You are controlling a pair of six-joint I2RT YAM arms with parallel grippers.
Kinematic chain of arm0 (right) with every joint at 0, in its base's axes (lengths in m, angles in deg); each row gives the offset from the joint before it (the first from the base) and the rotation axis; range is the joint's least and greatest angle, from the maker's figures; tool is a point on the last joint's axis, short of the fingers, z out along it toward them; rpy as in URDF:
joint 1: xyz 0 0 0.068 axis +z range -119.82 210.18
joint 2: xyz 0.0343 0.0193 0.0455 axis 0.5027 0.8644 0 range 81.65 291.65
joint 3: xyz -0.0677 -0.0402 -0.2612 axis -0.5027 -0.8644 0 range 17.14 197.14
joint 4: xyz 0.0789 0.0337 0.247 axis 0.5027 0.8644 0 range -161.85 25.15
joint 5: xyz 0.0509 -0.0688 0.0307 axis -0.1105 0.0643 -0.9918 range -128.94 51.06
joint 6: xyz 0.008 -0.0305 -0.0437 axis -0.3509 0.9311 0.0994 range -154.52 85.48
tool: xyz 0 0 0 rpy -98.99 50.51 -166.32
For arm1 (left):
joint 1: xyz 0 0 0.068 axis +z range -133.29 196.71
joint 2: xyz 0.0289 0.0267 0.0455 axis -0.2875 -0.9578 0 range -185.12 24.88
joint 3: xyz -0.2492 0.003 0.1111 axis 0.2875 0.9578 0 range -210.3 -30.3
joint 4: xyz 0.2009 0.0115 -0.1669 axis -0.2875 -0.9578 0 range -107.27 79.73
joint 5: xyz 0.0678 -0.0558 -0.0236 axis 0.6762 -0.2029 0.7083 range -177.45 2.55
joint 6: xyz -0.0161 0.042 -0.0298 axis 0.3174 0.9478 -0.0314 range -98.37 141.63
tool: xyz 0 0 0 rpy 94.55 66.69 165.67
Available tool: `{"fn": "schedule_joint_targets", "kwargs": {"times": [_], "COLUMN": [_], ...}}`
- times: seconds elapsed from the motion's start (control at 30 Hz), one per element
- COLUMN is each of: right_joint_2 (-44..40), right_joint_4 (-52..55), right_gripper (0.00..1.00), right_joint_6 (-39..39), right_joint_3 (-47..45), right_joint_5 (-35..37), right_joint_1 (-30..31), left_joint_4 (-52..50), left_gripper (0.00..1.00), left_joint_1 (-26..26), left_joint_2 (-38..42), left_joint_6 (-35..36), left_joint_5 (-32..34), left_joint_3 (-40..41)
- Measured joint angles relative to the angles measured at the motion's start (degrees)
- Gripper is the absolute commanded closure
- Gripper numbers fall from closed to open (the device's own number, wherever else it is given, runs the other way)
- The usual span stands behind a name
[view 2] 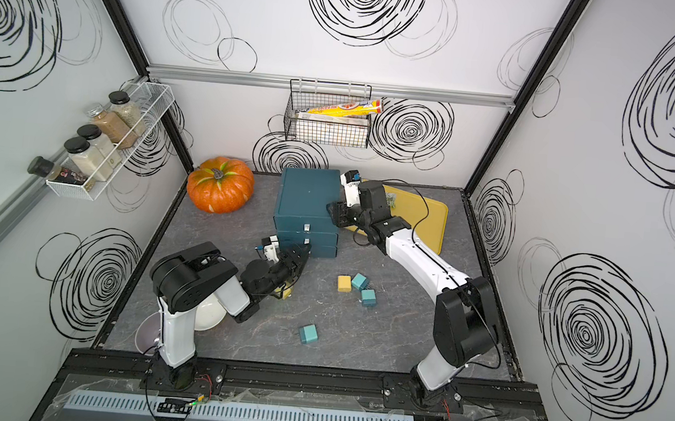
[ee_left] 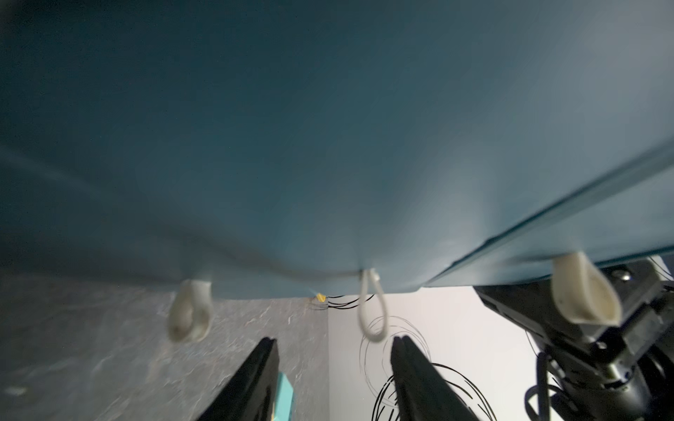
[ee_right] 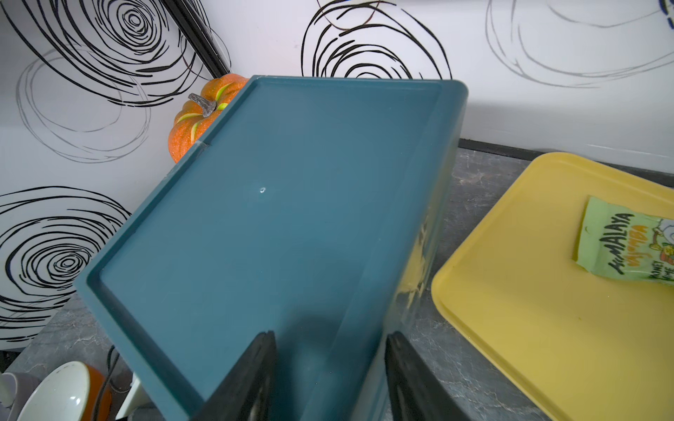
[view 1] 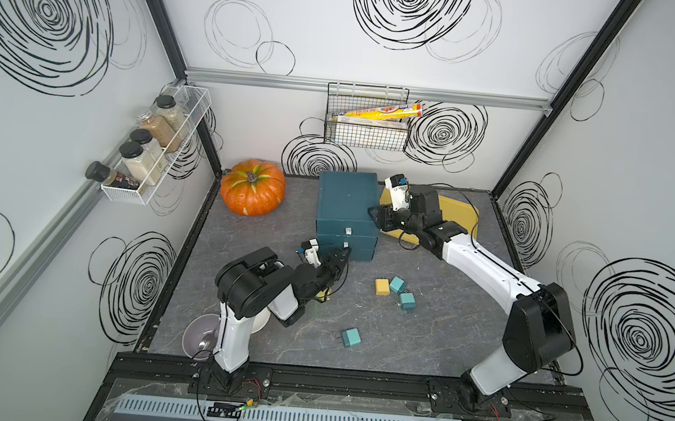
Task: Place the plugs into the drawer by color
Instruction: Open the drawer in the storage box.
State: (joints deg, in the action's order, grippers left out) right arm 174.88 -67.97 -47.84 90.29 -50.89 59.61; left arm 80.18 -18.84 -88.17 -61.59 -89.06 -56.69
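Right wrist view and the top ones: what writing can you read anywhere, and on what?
"HiMALAYA": on the green sachet lying on the yellow tray.
"VAJOMBA", it seems: same sachet, just below.
Too small to read: print on the yellow box in the wire basket; labels on the spice jars.

I'm looking at 3 white walls (view 1: 301,29) scribbled with black swirls, black corner posts (view 1: 159,17), a grey marbled floor (view 1: 295,341), a white wire spice rack (view 1: 126,195) on a side wall and a black wire basket (view 1: 371,139) on the back wall.

We see a lab test cell dressed as a kitchen: swirl-printed white panels (view 1: 302,17), a spice rack (view 1: 124,196) on the left wall, a black mounting rail (view 1: 354,384) along the near edge.
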Motion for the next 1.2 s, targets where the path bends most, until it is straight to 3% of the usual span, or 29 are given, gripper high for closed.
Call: {"fn": "schedule_joint_targets", "kwargs": {"times": [0.13, 0.23, 0.37, 0.43, 0.5, 0.67, 1.0, 1.2], "right_joint_2": [-0.87, -1.05, -1.05, -1.05, -1.05, -1.05, -0.94, -0.94], "right_joint_4": [-0.81, -0.92, -1.16, -1.46, -1.60, -1.95, -1.88, -1.88], "right_gripper": [0.47, 0.47, 0.48, 0.47, 0.48, 0.48, 0.48, 0.48], "right_joint_6": [-0.02, 0.00, -0.02, -0.04, -0.09, -0.22, -0.22, -0.22], "right_joint_3": [-1.22, -1.38, -1.55, -1.66, -1.70, -1.84, -1.79, -1.79], "right_joint_5": [0.55, 0.87, 0.83, 0.76, 0.76, 0.57, 0.26, 0.28], "right_joint_1": [0.00, 0.00, 0.00, 0.00, 0.00, 0.00, 0.02, 0.07], "left_joint_4": [0.55, 0.15, 1.18, 0.87, 1.73, 1.55, -7.06, -6.78], "left_gripper": [0.45, 0.59, 0.68, 0.80, 1.00, 1.00, 1.00, 1.00], "left_joint_1": [0.22, 0.70, 1.95, 2.29, 2.60, 2.80, -1.95, -4.35], "left_joint_2": [0.00, -0.26, -2.19, -2.47, -2.34, -0.50, 17.16, 21.00], "left_joint_6": [0.50, 0.72, 0.48, 0.52, 0.87, 1.46, 3.08, 3.54], "left_joint_5": [1.05, 0.94, 0.28, -0.13, -0.72, -2.03, -2.93, -2.12], "left_joint_3": [-0.24, -1.75, -2.56, -2.56, -2.56, -0.85, 11.43, 16.17]}}
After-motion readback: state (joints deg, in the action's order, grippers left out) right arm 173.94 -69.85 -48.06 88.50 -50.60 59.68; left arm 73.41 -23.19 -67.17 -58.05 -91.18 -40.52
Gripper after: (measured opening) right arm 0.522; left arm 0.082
